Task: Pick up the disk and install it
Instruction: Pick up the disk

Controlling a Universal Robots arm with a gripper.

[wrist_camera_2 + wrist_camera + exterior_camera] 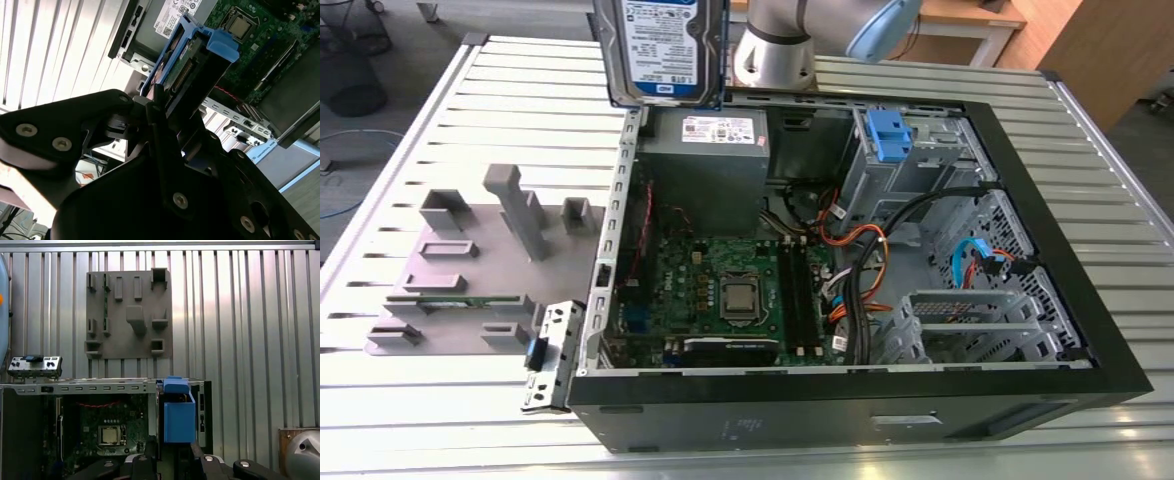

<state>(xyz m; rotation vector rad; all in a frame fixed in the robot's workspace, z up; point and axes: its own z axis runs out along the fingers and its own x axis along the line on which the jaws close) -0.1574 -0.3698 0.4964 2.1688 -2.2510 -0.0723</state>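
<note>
The disk (660, 48), silver with a white-and-blue label and blue side rails, hangs upright in the air above the back corner of the open computer case (854, 398). It is over the grey power-supply box (707, 150). In the second wrist view my gripper (170, 107) is shut on the disk (197, 62), its black fingers (156, 112) clamping the flat sides. In the first wrist view the disk's blue rail end (178, 415) sticks out past the gripper (165, 460), over the case edge.
Inside the case lie the motherboard (720, 290), bundled cables (867, 260) and a drive bay with a blue clip (887, 135). A grey fixture plate (467, 260) with upright holders lies on the slatted metal table (454, 400). A loose front-panel piece (550, 355) leans by the case.
</note>
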